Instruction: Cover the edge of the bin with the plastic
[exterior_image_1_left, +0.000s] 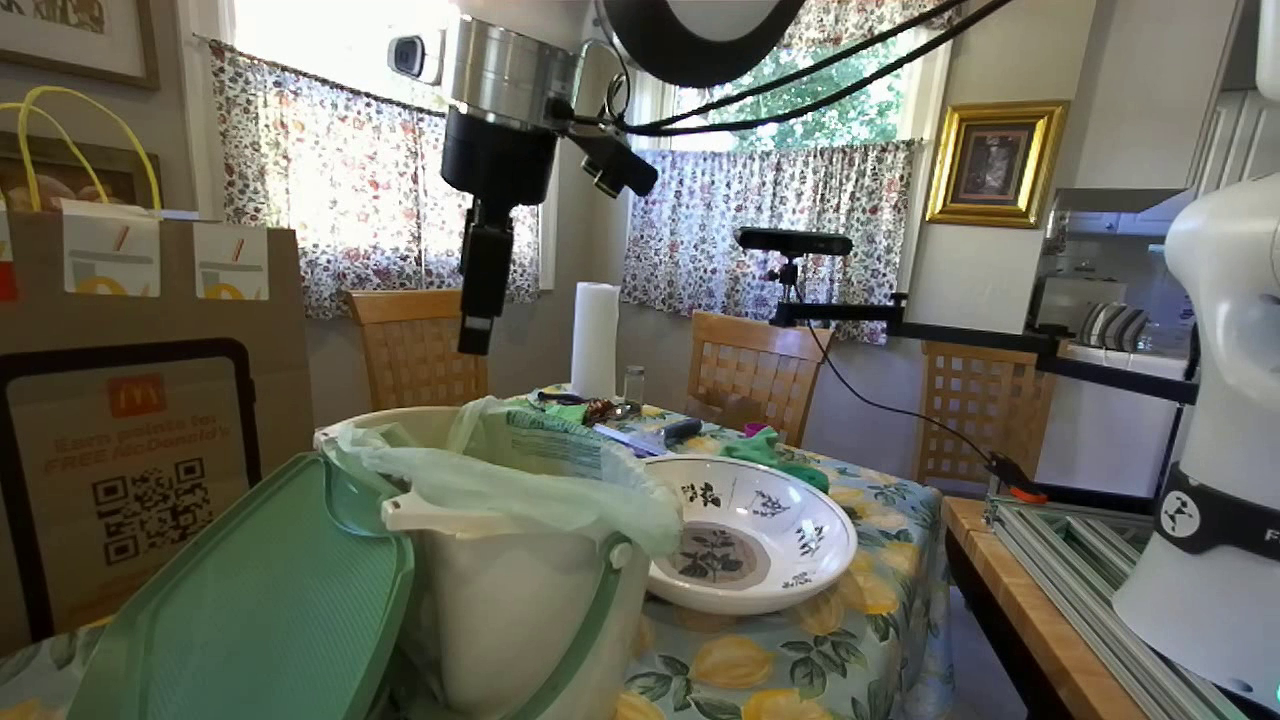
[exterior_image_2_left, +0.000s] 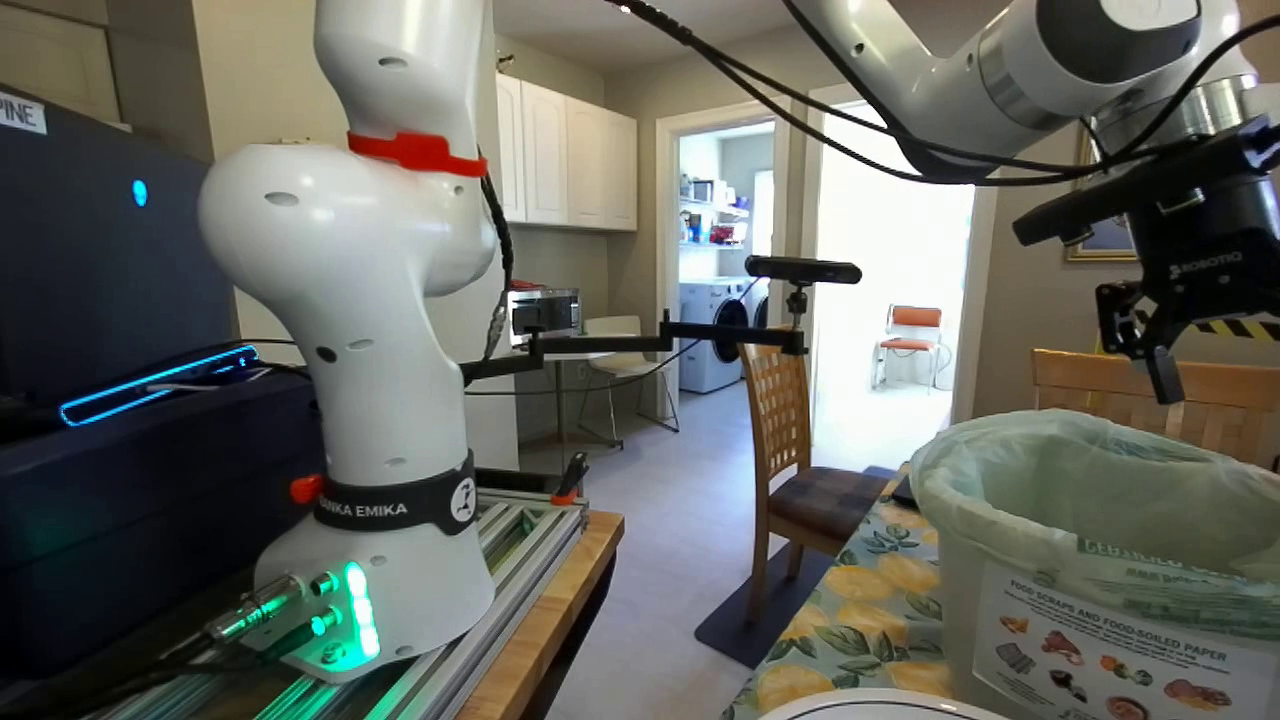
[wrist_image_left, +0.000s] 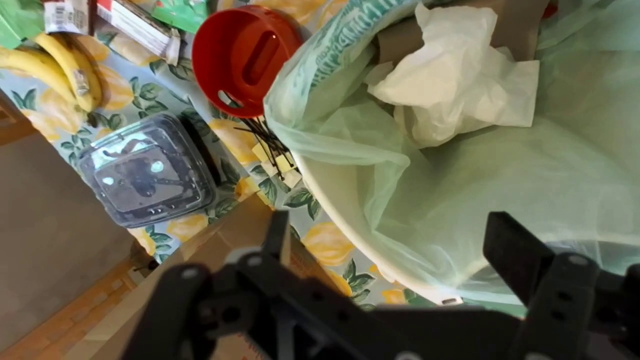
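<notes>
The cream-white bin (exterior_image_1_left: 530, 620) stands on the table, also in an exterior view (exterior_image_2_left: 965, 620) and the wrist view (wrist_image_left: 336, 222). The translucent pale green plastic (exterior_image_1_left: 530, 490) lines it and hangs over much of the rim, as an exterior view (exterior_image_2_left: 1050, 480) shows. In the wrist view the plastic (wrist_image_left: 475, 190) is folded over the upper-left rim, but lies inside along the lower-left rim, leaving that edge bare. My gripper (wrist_image_left: 390, 230) is open and empty, fingers apart over this bare edge. It hangs above the bin in both exterior views (exterior_image_1_left: 478, 335) (exterior_image_2_left: 1165, 380).
A mint-green lid (exterior_image_1_left: 260, 600) leans by the bin, near a tall paper bag (exterior_image_1_left: 150, 400). A patterned plate (exterior_image_1_left: 750, 540) sits beside the bin. White crumpled paper (wrist_image_left: 460, 80) is inside it. A red container (wrist_image_left: 245, 60), clear box (wrist_image_left: 147, 170) and bananas (wrist_image_left: 60, 70) lie around.
</notes>
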